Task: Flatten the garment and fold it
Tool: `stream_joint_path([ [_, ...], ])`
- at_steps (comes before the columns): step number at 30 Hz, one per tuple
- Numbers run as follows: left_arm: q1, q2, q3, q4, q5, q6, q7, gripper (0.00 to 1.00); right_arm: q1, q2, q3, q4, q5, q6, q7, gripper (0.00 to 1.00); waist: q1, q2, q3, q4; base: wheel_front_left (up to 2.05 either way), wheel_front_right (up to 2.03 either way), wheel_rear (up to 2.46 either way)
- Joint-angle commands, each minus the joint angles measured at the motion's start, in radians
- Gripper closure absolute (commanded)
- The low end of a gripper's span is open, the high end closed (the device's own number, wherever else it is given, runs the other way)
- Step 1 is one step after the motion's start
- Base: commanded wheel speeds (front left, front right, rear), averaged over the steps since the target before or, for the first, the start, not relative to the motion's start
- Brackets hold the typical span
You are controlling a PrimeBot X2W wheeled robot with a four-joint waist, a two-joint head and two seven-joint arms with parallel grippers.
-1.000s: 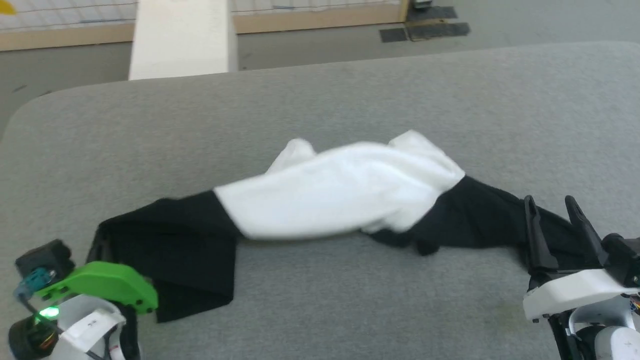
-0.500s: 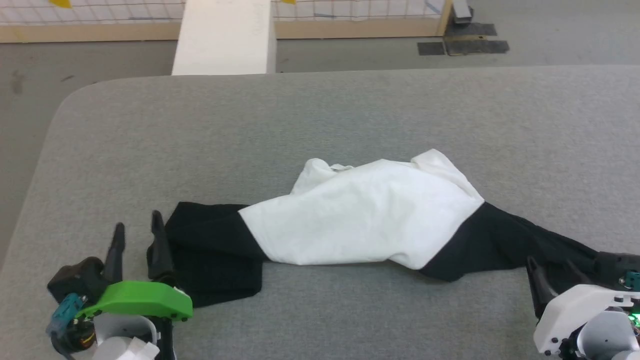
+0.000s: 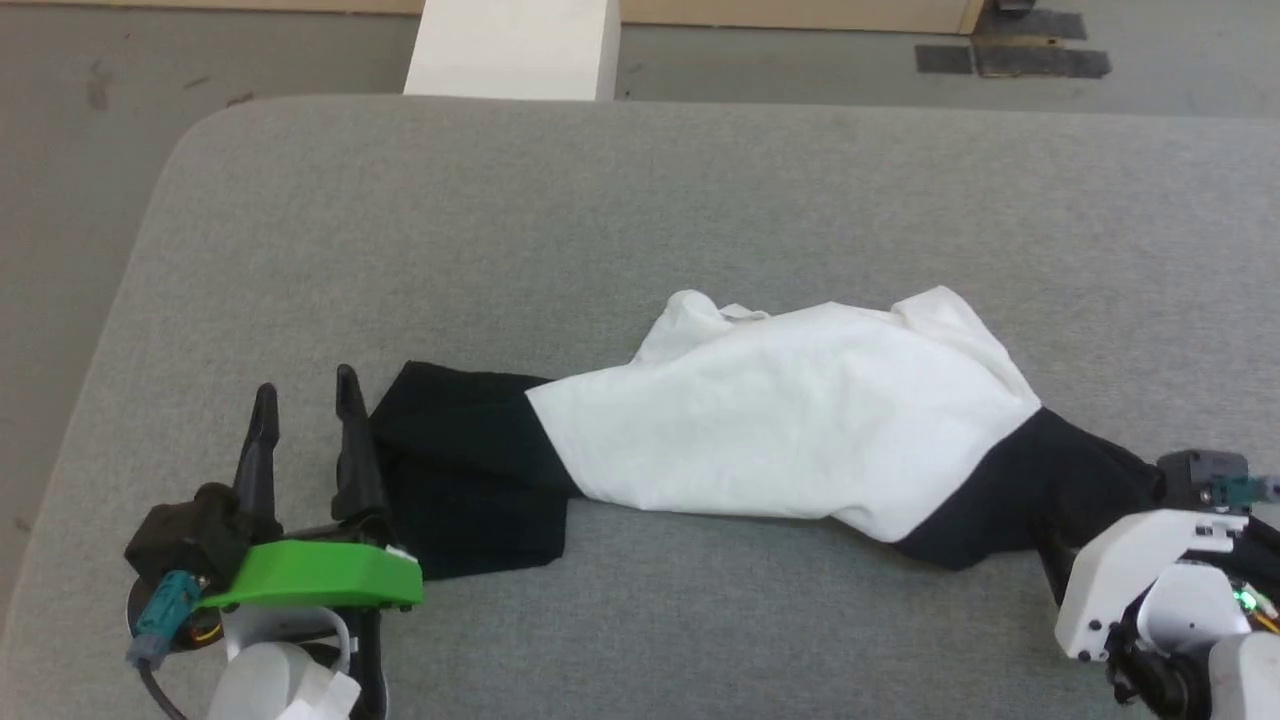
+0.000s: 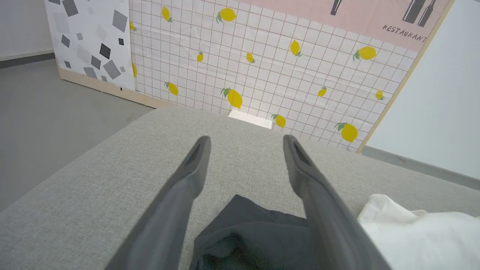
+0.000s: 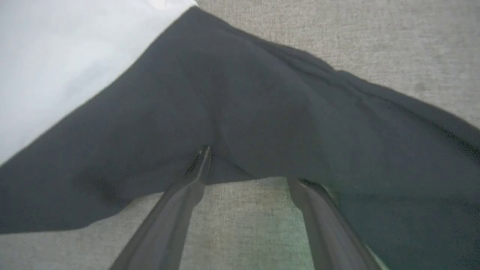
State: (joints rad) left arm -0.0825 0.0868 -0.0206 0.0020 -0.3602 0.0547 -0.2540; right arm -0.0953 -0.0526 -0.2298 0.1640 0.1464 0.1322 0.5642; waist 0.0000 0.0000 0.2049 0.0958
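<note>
- White box (image 3: 510, 50): cut off by top edge, head view.
- Right hand (image 3: 1060, 565): fingers largely hidden behind own white housing, head view.
- Garment (image 3: 800, 430): right sleeve end hidden behind that hand; blurred and edge-cropped in right wrist view.
- Left sleeve (image 4: 255, 232): cropped by bottom edge, left wrist view.

The worktop (image 3: 640, 200) is a broad grey surface with a woven cloth cover and a rounded corner well ahead of the left claw (image 3: 305, 388). The shirt (image 3: 800, 420) lies rumpled directly on it, stretched crosswise from one claw to the other. One black sleeve, doubled over, lies just right of the left claw and partly beneath its fingers. The white body bunches up between the two claws. The other black sleeve runs to the right claw (image 5: 249, 168), whose tips meet its edge.
</note>
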Motion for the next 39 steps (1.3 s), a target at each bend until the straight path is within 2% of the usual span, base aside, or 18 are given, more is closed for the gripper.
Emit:
stream_joint_path([
  [1, -0.016, -0.006, 0.006, 0.006, 0.009, -0.010, -0.008, 0.00, -0.007, 0.002, 0.004, 0.030, -0.008, -0.002, 0.036, 0.57, 0.0000, 0.0000, 0.014, 0.015, 0.00, 0.00, 0.00],
  [2, -0.016, -0.011, 0.007, 0.013, 0.011, -0.017, -0.008, 0.00, -0.008, 0.002, 0.006, 0.038, -0.012, -0.002, 0.056, 0.83, 0.0000, 0.0000, 0.014, 0.018, 0.00, 0.00, 0.00],
  [3, -0.017, -0.014, 0.008, 0.018, 0.014, -0.021, -0.008, 0.00, -0.008, 0.002, 0.001, 0.039, -0.014, -0.002, 0.062, 1.00, 0.0000, 0.0000, 0.014, 0.020, 0.00, 0.00, 0.00],
  [7, -0.015, -0.024, 0.022, 0.035, 0.022, -0.032, -0.008, 0.00, 0.018, 0.002, -0.090, 0.011, -0.030, -0.002, 0.053, 1.00, 0.0000, 0.0000, 0.001, 0.018, 0.00, 0.00, 0.00],
  [15, 0.004, -0.032, 0.046, 0.047, 0.034, -0.045, -0.008, 0.00, 0.099, 0.002, -0.353, -0.134, -0.128, -0.002, 0.062, 1.00, 0.0000, 0.0000, -0.044, -0.024, 0.00, 0.00, 0.00],
  [20, 0.005, -0.034, 0.043, 0.057, 0.040, -0.057, -0.008, 0.00, 0.100, 0.002, -0.442, -0.179, -0.163, -0.002, 0.066, 1.00, 0.0000, 0.0000, -0.061, -0.052, 0.00, 0.00, 0.00],
  [21, 0.005, -0.034, 0.041, 0.059, 0.042, -0.058, -0.008, 0.00, 0.101, 0.002, -0.439, -0.187, -0.163, -0.002, 0.059, 0.24, 0.0000, 0.0000, -0.065, -0.056, 0.00, 0.00, 0.00],
  [22, 0.006, -0.035, 0.040, 0.062, 0.042, -0.059, -0.008, 0.00, 0.104, 0.002, -0.435, -0.191, -0.153, -0.002, 0.057, 0.00, 0.0000, 0.0000, -0.069, -0.059, 0.00, 0.00, 0.00],
  [26, 0.009, -0.035, 0.031, 0.070, 0.043, -0.063, -0.008, 0.00, 0.152, 0.002, -0.362, -0.254, -0.076, -0.002, 0.055, 0.00, 0.0000, 0.0000, -0.081, -0.065, 0.00, 0.00, 0.00],
  [30, 0.015, -0.036, 0.023, 0.073, 0.042, -0.067, -0.008, 0.00, 0.233, 0.002, -0.261, -0.401, 0.032, -0.002, 0.100, 0.00, 0.0000, 0.0000, -0.091, -0.068, 0.00, 0.00, 0.00],
  [33, 0.017, -0.036, 0.017, 0.071, 0.044, -0.067, -0.008, 0.00, 0.271, 0.002, -0.165, -0.561, 0.044, -0.002, 0.110, 0.00, 0.0000, 0.0000, -0.091, -0.070, 0.00, 0.00, 0.00],
  [35, 0.014, -0.036, 0.012, 0.069, 0.045, -0.069, -0.008, 0.00, 0.272, -0.003, -0.098, -0.644, 0.000, -0.002, 0.106, 0.00, 0.0000, 0.0000, -0.089, -0.069, 0.00, 0.00, 0.00],
  [37, 0.010, -0.036, 0.007, 0.061, 0.045, -0.069, -0.008, 0.00, 0.240, -0.029, -0.027, -0.686, -0.026, -0.002, 0.073, 0.00, 0.0000, 0.0000, -0.085, -0.071, 0.00, 0.00, 0.00],
  [39, 0.005, -0.036, -0.003, 0.053, 0.045, -0.071, -0.008, 0.00, 0.192, -0.082, 0.054, -0.674, -0.046, -0.002, 0.028, 0.00, 0.0000, 0.0000, -0.075, -0.071, 0.00, 0.00, 0.00],
])
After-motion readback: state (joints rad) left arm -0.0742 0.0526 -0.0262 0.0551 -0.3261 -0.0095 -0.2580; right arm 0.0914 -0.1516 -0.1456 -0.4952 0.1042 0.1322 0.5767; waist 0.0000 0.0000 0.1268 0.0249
